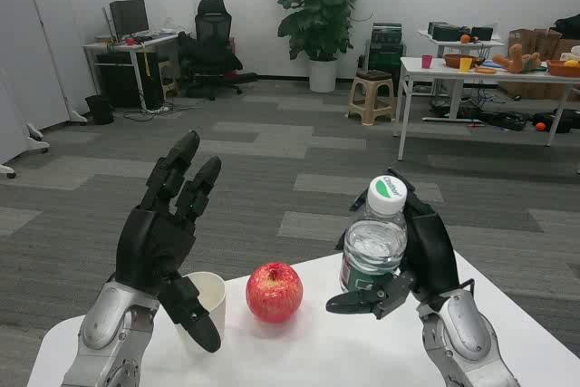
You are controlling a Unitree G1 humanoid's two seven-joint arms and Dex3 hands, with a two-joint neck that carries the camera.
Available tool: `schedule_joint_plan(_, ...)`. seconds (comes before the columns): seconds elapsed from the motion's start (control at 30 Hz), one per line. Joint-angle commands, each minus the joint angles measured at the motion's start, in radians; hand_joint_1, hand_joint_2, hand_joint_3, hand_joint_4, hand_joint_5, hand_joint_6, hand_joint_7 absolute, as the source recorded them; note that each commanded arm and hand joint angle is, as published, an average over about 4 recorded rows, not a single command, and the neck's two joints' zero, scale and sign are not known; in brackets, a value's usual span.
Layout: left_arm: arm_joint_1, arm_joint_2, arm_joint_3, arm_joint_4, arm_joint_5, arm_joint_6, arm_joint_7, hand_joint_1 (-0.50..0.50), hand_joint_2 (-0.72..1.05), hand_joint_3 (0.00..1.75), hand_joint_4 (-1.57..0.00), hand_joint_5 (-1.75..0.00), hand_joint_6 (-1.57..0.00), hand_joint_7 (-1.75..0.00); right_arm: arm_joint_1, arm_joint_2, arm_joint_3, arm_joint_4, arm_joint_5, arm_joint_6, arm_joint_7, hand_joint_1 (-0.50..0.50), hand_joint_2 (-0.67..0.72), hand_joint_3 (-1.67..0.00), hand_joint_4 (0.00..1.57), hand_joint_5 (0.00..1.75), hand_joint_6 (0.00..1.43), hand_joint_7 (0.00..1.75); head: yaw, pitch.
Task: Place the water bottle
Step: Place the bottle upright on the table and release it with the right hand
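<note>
The right robot hand (419, 256) grasped the bottle (373, 242) upright above the counter (362, 351). The left robot hand (168, 233) hovered released; an apple (275, 292) sat between them.

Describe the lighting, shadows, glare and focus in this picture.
Head view: even, soft indoor light; the apple shows a small highlight and a faint shadow on the white table; the water bottle in the right hand glints slightly; foreground sharp, far desks a little softer; no motion blur.

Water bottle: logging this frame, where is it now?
In the head view, the water bottle is upright in the right robot hand, right of the red apple.
</note>
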State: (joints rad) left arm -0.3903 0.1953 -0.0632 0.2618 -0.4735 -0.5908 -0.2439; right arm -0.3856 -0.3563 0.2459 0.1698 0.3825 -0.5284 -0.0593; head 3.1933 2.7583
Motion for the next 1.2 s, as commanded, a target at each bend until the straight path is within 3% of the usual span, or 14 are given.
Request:
schedule_joint_plan(0.03,-0.017,-0.036,-0.036,-0.004,-0.017,-0.052,0.009,-0.5,-0.72,0.09,0.0,-0.21,0.0,-0.14,0.01,0.024,-0.046,-0.037,-0.011,0.002,-0.008,0.42,0.15,-0.56,1.48,1.45,0.77,1.68,0.007,0.151)
schedule_joint_plan(0.1,-0.019,-0.036,-0.037,-0.002,-0.017,-0.052,0.009,-0.5,-0.72,0.09,0.0,-0.21,0.0,-0.14,0.011,0.026,-0.046,-0.036,-0.011,0.002,-0.008,0.42,0.15,-0.56,1.48,1.45,0.77,1.68,0.002,0.089)
schedule_joint_plan(0.57,-0.022,-0.037,-0.038,0.001,-0.019,-0.053,0.006,-0.5,-0.72,0.09,0.0,-0.21,0.0,-0.14,0.017,0.035,-0.047,-0.038,-0.022,0.008,-0.008,0.42,0.14,-0.56,1.48,1.45,0.77,1.68,-0.001,0.086)
schedule_joint_plan(0.67,-0.022,-0.036,-0.038,0.0,-0.019,-0.054,0.006,-0.5,-0.72,0.09,0.0,-0.21,0.0,-0.14,0.024,0.036,-0.049,-0.038,-0.027,0.008,-0.008,0.42,0.12,-0.56,1.48,1.45,0.77,1.68,-0.012,0.014)
schedule_joint_plan(0.7,-0.022,-0.036,-0.038,0.0,-0.019,-0.055,0.006,-0.5,-0.72,0.09,0.0,-0.21,0.0,-0.14,0.029,0.036,-0.049,-0.037,-0.034,0.005,-0.009,0.42,0.14,-0.56,1.48,1.45,0.77,1.68,-0.019,-0.045)
schedule_joint_plan(0.8,-0.022,-0.036,-0.038,0.0,-0.02,-0.057,0.006,-0.5,-0.72,0.09,0.0,-0.21,0.0,-0.14,0.049,0.036,-0.054,-0.034,-0.078,-0.017,-0.017,0.42,0.15,-0.56,1.5,1.45,0.77,1.68,-0.032,-0.147)
schedule_joint_plan(1.2,0.022,-0.023,-0.04,0.001,-0.025,-0.057,0.008,-0.5,-0.72,0.09,0.0,-0.21,0.0,-0.14,0.137,0.03,-0.064,-0.026,-0.083,-0.038,-0.024,0.42,0.15,-0.52,1.51,1.45,0.8,1.68,-0.09,-0.304)
